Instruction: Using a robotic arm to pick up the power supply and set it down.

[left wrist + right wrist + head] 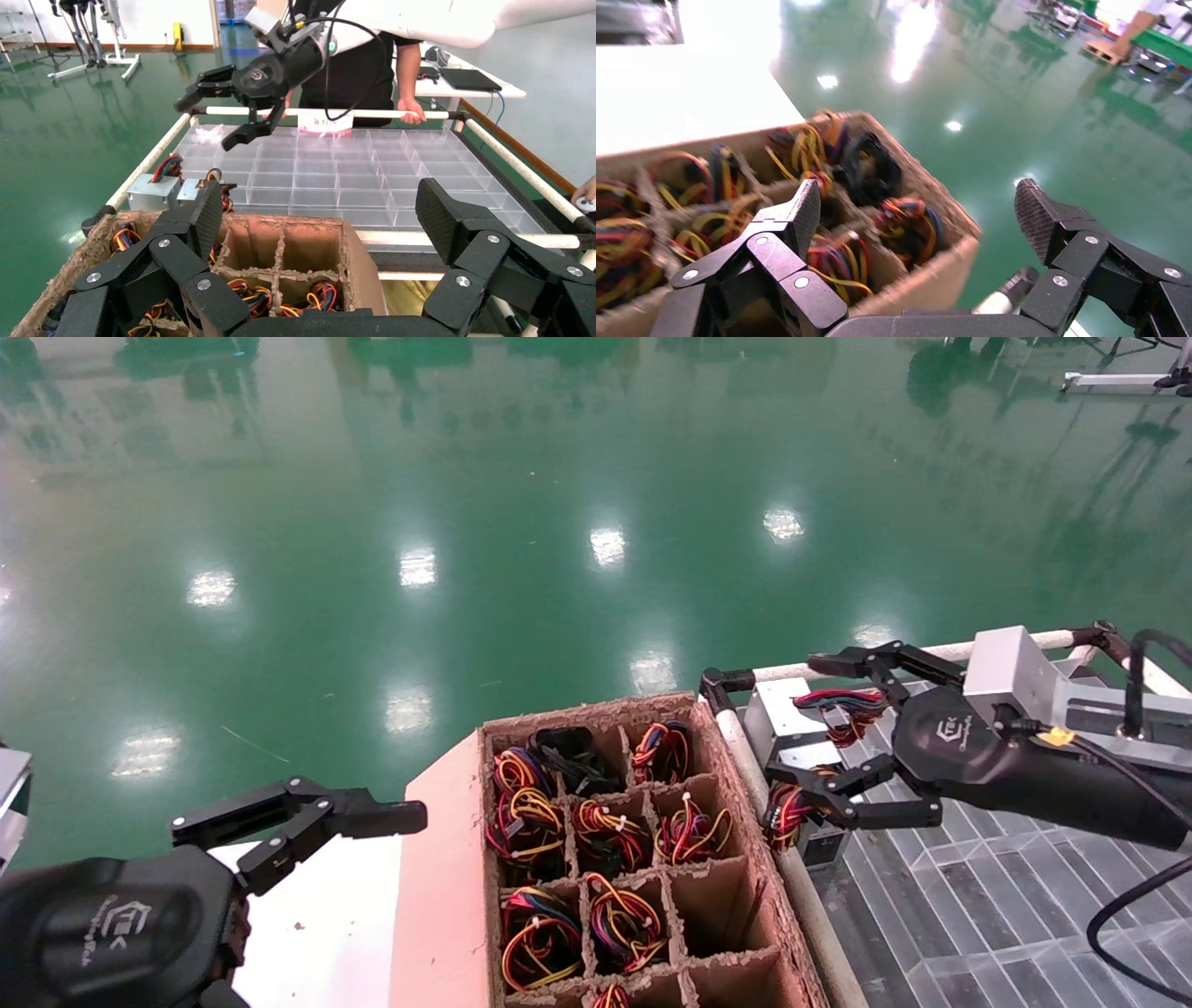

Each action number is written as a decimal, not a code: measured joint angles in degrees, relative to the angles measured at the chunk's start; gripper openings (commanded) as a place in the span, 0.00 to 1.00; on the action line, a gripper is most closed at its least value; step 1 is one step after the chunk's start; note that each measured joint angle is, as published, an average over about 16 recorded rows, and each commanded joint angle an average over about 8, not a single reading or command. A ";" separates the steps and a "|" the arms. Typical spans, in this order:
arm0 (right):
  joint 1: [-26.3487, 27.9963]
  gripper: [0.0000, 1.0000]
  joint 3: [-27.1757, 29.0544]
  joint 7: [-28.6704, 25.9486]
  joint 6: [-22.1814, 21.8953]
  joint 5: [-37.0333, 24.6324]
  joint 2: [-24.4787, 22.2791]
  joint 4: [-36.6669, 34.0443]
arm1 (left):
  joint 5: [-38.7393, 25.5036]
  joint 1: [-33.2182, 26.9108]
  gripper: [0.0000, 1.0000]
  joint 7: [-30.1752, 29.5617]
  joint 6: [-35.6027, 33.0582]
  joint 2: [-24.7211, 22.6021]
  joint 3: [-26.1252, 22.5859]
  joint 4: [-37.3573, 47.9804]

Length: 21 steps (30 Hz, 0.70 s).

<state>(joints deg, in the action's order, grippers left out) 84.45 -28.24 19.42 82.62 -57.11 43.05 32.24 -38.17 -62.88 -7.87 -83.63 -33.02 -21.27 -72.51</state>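
The power supply (803, 823), a small silver box with a red, yellow and orange wire loop, lies at the near corner of the clear tray (978, 905); the left wrist view shows the power supply (192, 191) too. My right gripper (824, 733) hovers just above it, open and empty, also seen as the right gripper (204, 125) over the tray's corner. Its own camera shows the right gripper (919, 210) wide open beside the cardboard box (926, 281); the power supply is out of that view. My left gripper (307, 822) is parked open at the lower left, and the left gripper (323, 210) holds nothing.
A second silver box (780, 712) with red, blue and black wires lies just beyond. The divided cardboard box (750, 822) holds several more wire bundles beside the tray's white rail (810, 915). A person (365, 70) stands at the tray's far side.
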 measured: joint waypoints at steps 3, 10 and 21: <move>-2.04 1.00 1.09 -2.69 0.27 1.36 -0.72 3.68 | 0.00 0.00 1.00 0.00 0.00 0.00 0.00 0.00; -6.80 1.00 3.63 -8.96 0.91 4.53 -2.39 12.28 | 0.00 0.00 1.00 0.00 0.00 0.00 -0.01 0.00; -14.26 1.00 7.61 -18.80 1.92 9.50 -5.01 25.75 | 0.01 0.00 1.00 0.01 0.00 0.00 -0.01 0.00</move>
<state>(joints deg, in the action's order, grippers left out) 70.19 -20.63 0.62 84.54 -47.61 38.05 58.00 -38.17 -62.88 -7.87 -83.63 -33.01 -21.29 -72.51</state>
